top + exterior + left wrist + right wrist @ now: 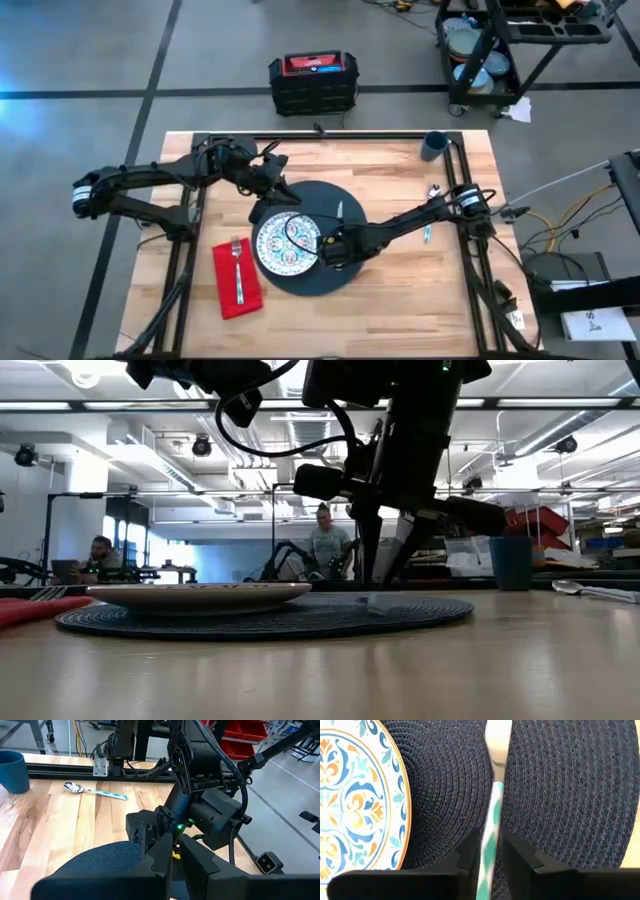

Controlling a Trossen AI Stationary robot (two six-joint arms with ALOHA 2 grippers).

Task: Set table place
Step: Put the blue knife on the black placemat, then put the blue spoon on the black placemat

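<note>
Now right gripper (492, 857) pinching knife (495, 780) by patterned handle, blade on mat (560, 795) just beside plate (355, 795). Knife stiff, thin, light, slippery; grip handle mid-length. Left gripper (272, 172) above mat's far edge, cannot tell state.

Plate (283, 243) on mat (345, 200); knife (339, 211) right of plate; fork (238, 268) on napkin (226, 292).

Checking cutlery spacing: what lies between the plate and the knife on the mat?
Only bare mat separates plate from knife, per the right wrist view.
</note>
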